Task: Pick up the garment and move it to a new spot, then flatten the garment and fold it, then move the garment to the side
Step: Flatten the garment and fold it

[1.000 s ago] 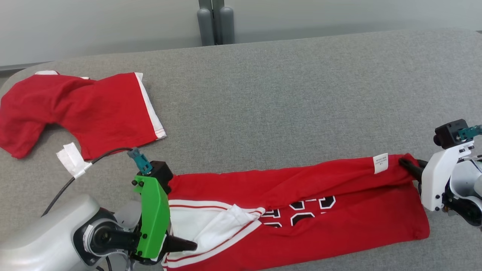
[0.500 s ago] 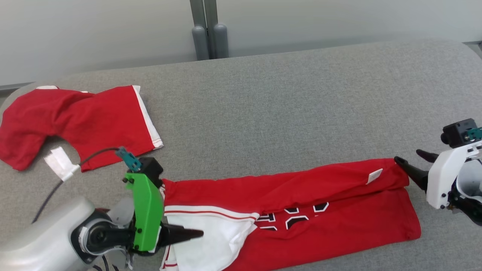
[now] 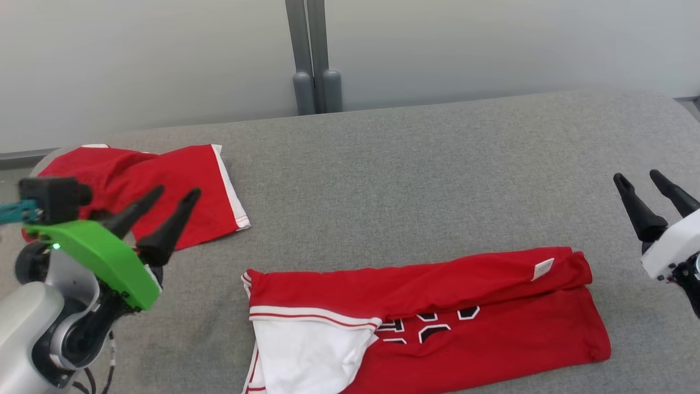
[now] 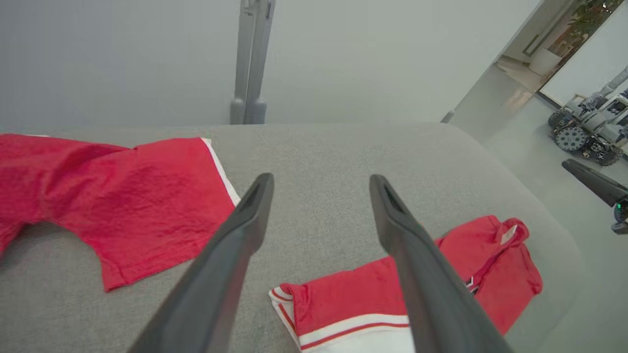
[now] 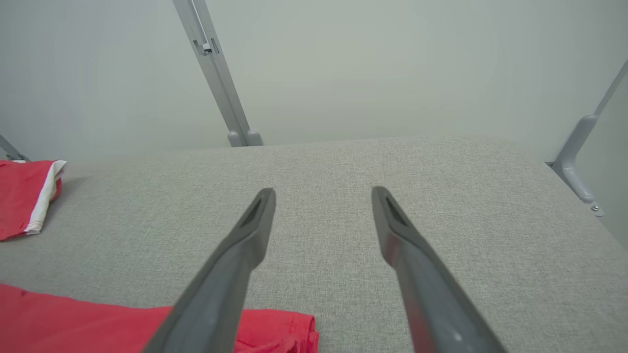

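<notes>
The garment [image 3: 437, 306] is a red jersey with white trim and black numbers, lying folded lengthwise into a long band near the front of the table. My left gripper [image 3: 176, 190] hangs open in the air to the upper left of it, holding nothing. In the left wrist view the open left gripper [image 4: 320, 177] points over the table, with the garment [image 4: 363, 299] below its right finger. My right gripper [image 3: 635, 175] is open and raised off the garment's right end. In the right wrist view the right gripper [image 5: 322, 190] is empty, with the garment's edge [image 5: 98, 323] at the bottom left.
A second red garment [image 3: 202, 180] with a white hem lies crumpled at the table's far left [image 4: 122, 211]. The grey padded table [image 3: 410, 180] stretches behind. Grey posts [image 3: 317, 87] stand at its far edge. Another robot [image 4: 588, 132] is parked across the room.
Both grippers have opened, let go of the garment's two ends and lifted away from it. The garment now lies loose on the table. The head camera has also shifted.
</notes>
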You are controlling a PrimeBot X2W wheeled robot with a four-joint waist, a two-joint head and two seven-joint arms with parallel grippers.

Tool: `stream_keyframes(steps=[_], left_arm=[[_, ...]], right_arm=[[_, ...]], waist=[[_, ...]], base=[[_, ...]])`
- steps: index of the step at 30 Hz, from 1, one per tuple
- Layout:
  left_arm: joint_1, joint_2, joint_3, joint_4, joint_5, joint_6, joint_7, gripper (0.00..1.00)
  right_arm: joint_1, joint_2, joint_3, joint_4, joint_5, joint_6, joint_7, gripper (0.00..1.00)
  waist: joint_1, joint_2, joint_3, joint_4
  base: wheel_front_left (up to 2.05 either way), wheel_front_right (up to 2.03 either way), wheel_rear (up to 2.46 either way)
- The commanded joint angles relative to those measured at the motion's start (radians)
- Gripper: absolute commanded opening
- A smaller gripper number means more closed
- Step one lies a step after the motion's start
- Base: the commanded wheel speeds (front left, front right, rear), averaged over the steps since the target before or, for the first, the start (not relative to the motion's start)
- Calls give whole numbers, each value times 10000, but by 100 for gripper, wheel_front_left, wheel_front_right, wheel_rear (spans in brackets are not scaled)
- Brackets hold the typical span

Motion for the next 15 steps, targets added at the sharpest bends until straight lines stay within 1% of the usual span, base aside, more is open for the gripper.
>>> stream_keyframes(steps=[1,3,4,6,9,10,11,12,14,15], left_arm=[[407,139,137,-20,380,304,-624,100],[883,133,371,-81,730,763,-1733,100],[1150,35,520,-137,785,978,-2275,100],[1622,-11,796,-202,1177,1448,-2853,100],[2433,-486,1465,-325,1817,1961,-3090,100],[2703,-777,2054,-388,2302,2160,-3108,100],[3026,-1114,2569,-434,2634,2252,-3108,100],[3545,-1469,3011,-459,3213,2325,-3086,100],[4345,-2126,3658,-550,4286,2380,-3089,100],[4635,-2506,4011,-620,4611,2365,-3091,100]], right_arm=[[262,322,-601,-249,-250,-1,-59,100],[780,671,-1821,-508,-942,-2,-59,100],[1134,962,-2553,-686,-1382,-2,-60,100],[1811,1683,-3916,-1158,-2306,1,-56,100],[2808,2640,-5703,-1817,-3709,-1,-59,100],[3202,3023,-6284,-2054,-4251,-1,-59,100],[3515,3364,-6602,-2249,-4658,1,-58,100],[3844,3756,-6931,-2470,-5094,1,-58,100],[4393,4277,-7511,-2732,-5723,1,-60,100],[4583,4475,-7772,-2829,-5916,1,-61,100]], waist=[[1,0,-105,67],[1,0,-135,101],[1,0,-141,136],[1,0,-143,173],[1,0,-139,230],[1,0,-134,252],[1,0,-133,262],[1,0,-132,259],[1,0,-129,239],[1,0,-125,234]], base=[[0,0,0],[0,0,0],[0,0,0],[0,0,0],[0,0,0],[0,0,0],[0,0,0],[0,0,0],[0,0,0],[0,0,0]])
